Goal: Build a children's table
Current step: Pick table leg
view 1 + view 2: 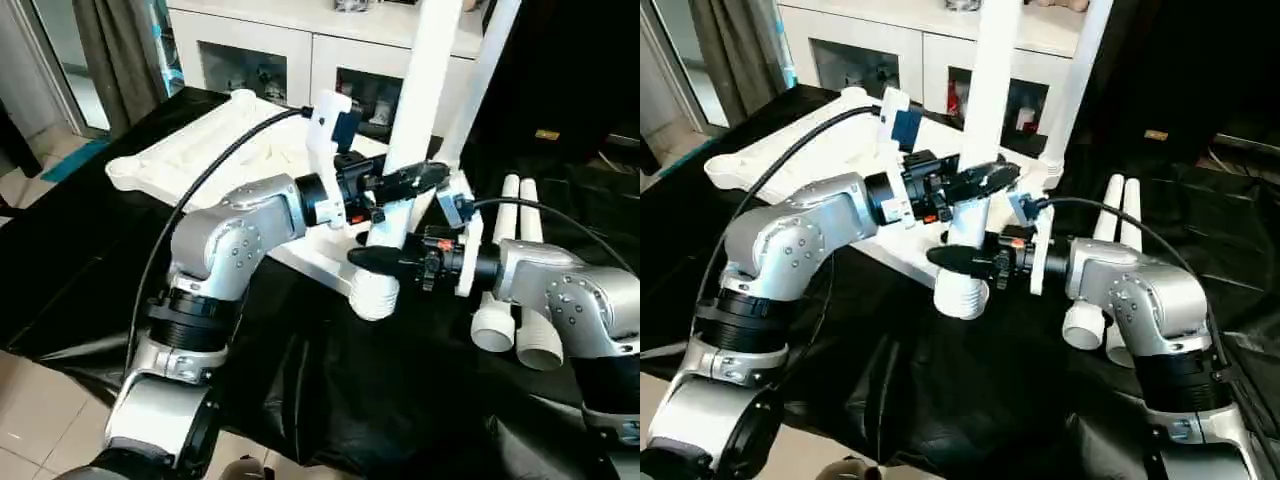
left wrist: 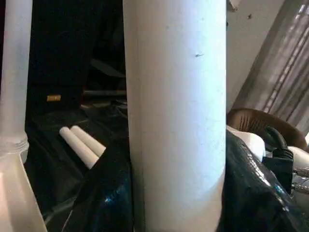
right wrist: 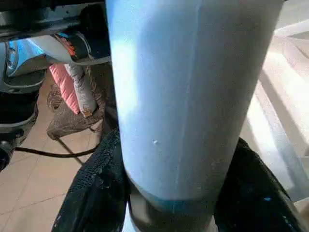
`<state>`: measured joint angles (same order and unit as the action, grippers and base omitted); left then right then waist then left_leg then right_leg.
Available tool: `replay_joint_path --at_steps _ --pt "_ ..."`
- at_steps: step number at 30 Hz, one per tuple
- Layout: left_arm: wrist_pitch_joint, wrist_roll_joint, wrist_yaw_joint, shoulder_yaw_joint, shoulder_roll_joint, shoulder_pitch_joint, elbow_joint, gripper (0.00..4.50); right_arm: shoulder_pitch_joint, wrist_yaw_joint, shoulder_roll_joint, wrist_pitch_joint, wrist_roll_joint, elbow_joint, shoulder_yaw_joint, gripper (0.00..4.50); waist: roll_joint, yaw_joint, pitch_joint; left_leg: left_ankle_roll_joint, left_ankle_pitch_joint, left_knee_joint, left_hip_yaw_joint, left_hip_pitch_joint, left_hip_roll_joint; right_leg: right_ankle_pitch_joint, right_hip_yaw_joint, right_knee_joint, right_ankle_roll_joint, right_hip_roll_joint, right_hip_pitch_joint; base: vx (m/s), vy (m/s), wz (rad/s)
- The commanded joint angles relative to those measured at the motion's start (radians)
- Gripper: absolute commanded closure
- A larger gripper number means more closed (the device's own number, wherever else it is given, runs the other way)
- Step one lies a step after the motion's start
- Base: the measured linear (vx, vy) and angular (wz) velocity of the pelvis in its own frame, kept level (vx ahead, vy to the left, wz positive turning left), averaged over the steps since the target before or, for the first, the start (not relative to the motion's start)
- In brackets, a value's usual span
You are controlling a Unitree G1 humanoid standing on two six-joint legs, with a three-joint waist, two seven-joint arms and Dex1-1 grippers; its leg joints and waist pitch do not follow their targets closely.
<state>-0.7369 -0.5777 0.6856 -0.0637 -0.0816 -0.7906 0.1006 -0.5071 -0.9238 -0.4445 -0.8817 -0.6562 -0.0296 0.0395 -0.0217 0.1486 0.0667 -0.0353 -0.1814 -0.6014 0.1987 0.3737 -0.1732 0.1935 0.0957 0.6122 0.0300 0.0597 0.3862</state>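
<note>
Black-draped bench before a white cabinet [image 1: 300, 45]. Tabletop [image 1: 200, 160] upside down; upright leg [image 1: 410, 120] at its near corner socket [image 1: 375, 290]. Left gripper [image 1: 405, 183] and right gripper [image 1: 385, 258] both clamp this leg. Keep it vertical, press straight down; two spare legs [image 1: 515, 270] lie right

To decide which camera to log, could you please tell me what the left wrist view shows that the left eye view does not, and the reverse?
The left wrist view adds a brown rounded object beyond the held leg. The left eye view adds the upturned table top, the white cabinet and both claws closed on that leg, with the left claw above the right claw. Both show the held leg, a second upright leg and two spare legs lying on the black cloth.
</note>
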Motion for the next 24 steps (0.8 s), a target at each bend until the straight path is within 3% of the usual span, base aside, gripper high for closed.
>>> replay_joint_path --at_steps 1,3,6,10,12,15,17,18,19,20,21,24 --pt "0.024 -0.017 -0.010 0.033 0.016 -0.004 -0.007 1.92 0.010 0.011 0.007 0.024 0.001 -0.010 -0.024 2.61 -0.009 0.002 -0.081 0.029 -0.067 0.057 -0.036 -0.013 -0.067 0.154 -0.067 -0.069 0.152 0.109 -0.056 0.000 0.000 0.00" --pt "0.044 -0.015 -0.018 0.042 0.023 -0.002 -0.006 1.83 0.010 0.015 0.014 0.029 -0.007 -0.009 -0.034 2.61 -0.010 0.003 -0.081 0.032 -0.068 0.056 -0.035 -0.011 -0.067 0.152 -0.067 -0.070 0.157 0.110 -0.056 0.000 0.000 0.00" --pt "0.187 0.022 -0.071 0.078 0.058 0.003 -0.006 1.61 0.008 0.033 0.039 0.054 -0.020 -0.003 -0.063 2.61 -0.010 0.002 -0.081 0.036 -0.070 0.057 -0.037 -0.011 -0.068 0.151 -0.066 -0.071 0.155 0.108 -0.056 0.000 0.000 0.00" --pt "0.219 -0.033 -0.117 0.173 0.086 -0.032 0.020 1.61 0.006 0.056 0.054 0.079 -0.013 0.006 -0.077 2.62 -0.011 0.002 -0.082 0.034 -0.069 0.056 -0.036 -0.011 -0.067 0.145 -0.065 -0.068 0.160 0.109 -0.057 0.000 0.000 0.00" --pt "0.255 -0.060 -0.106 0.239 0.063 -0.063 0.080 1.61 0.005 0.085 0.074 0.101 -0.013 0.009 -0.098 2.62 -0.012 0.001 -0.081 0.034 -0.074 0.056 -0.035 -0.012 -0.062 0.165 -0.064 -0.072 0.152 0.107 -0.055 0.000 0.000 0.00" --pt "0.298 -0.030 -0.081 0.231 0.030 -0.069 0.121 1.61 0.002 0.116 0.087 0.123 0.003 0.017 -0.114 2.62 -0.009 -0.001 -0.080 0.031 -0.081 0.058 -0.038 -0.014 -0.065 0.180 -0.064 -0.073 0.134 0.107 -0.054 0.000 0.000 0.00" --pt "0.412 0.164 0.036 0.087 -0.111 -0.063 0.224 1.61 -0.018 0.249 0.111 0.212 0.088 0.087 -0.150 2.62 -0.001 -0.006 -0.081 0.019 -0.074 0.064 -0.040 -0.020 -0.064 0.207 -0.066 -0.075 0.079 0.101 -0.042 0.000 0.000 0.00" --pt "0.439 0.222 0.062 0.040 -0.149 -0.060 0.251 1.61 -0.027 0.288 0.115 0.235 0.113 0.114 -0.159 2.62 0.000 -0.007 -0.082 0.012 -0.077 0.065 -0.040 -0.024 -0.063 0.212 -0.065 -0.075 0.070 0.099 -0.039 0.000 0.000 0.00" --pt "0.500 0.288 0.111 -0.022 -0.191 -0.047 0.278 1.61 -0.032 0.329 0.110 0.271 0.154 0.152 -0.159 2.62 0.004 -0.008 -0.083 -0.011 -0.074 0.066 -0.040 -0.025 -0.065 0.196 -0.067 -0.071 0.071 0.101 -0.041 0.000 0.000 0.00" --pt "0.500 0.288 0.111 -0.022 -0.191 -0.047 0.278 1.61 -0.032 0.329 0.110 0.271 0.154 0.152 -0.159 2.62 0.006 -0.010 -0.083 -0.028 -0.084 0.067 -0.039 -0.029 -0.069 0.182 -0.068 -0.069 0.084 0.103 -0.039 0.000 0.000 0.00" --pt "0.558 0.339 0.171 -0.076 -0.226 -0.034 0.307 1.61 -0.035 0.360 0.106 0.311 0.186 0.187 -0.165 2.62 0.010 -0.005 -0.085 -0.032 -0.081 0.067 -0.040 -0.030 -0.068 0.164 -0.067 -0.068 0.091 0.106 -0.039 0.000 0.000 0.00" --pt "0.637 0.406 0.273 -0.160 -0.268 -0.016 0.364 1.61 -0.028 0.374 0.102 0.361 0.207 0.210 -0.178 2.62 0.005 -0.006 -0.086 -0.030 -0.081 0.067 -0.035 -0.026 -0.068 0.091 -0.070 -0.059 0.130 0.108 -0.044 0.000 0.000 0.00"
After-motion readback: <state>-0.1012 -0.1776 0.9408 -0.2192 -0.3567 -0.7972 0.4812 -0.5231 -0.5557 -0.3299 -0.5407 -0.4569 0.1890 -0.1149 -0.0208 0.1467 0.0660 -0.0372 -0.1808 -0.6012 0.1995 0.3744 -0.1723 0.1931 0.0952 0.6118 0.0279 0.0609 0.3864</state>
